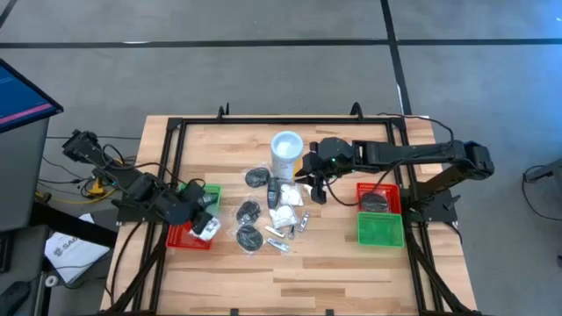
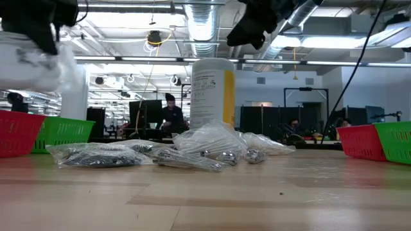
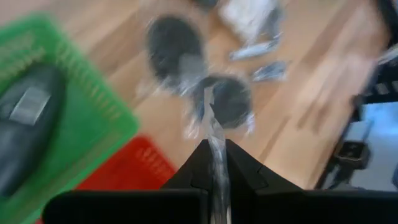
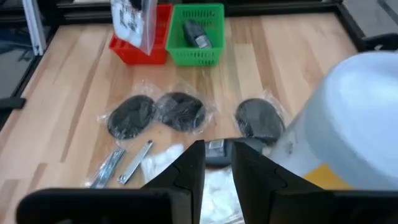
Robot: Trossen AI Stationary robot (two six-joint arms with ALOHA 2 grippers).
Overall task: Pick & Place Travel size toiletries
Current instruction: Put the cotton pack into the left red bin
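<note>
The left gripper (image 1: 204,224) hangs above the red tray (image 1: 183,237) at the left side of the table (image 1: 351,272), its fingers (image 3: 239,168) pinched together on the top edge of a clear packet (image 3: 214,146) that dangles from them; in the low view that packet (image 2: 38,61) shows as a pale bag held well off the wood. Just beside the red tray sits a green tray (image 4: 198,37) with a dark oblong piece (image 4: 194,32) lying inside it. The rest of the travel size toiletries (image 1: 268,215) lie scattered in the middle of the table: three black round pots in clear wrap (image 4: 180,111), two thin silvery tubes (image 4: 121,163) side by side, and white packets (image 1: 285,218) heaped near the foot of the tall white canister (image 1: 286,154). The right gripper (image 1: 318,189) hovers over that heap, just beside the canister, its fingers (image 4: 186,168) held a little apart with nothing between them; a small dark item (image 4: 216,151) lies on the table right in front of them. Over on the right side stand another red tray (image 1: 378,197), holding something dark, and a green tray (image 1: 379,230) touching it. Beyond the table a person (image 2: 171,115) sits at a desk in the room.
</note>
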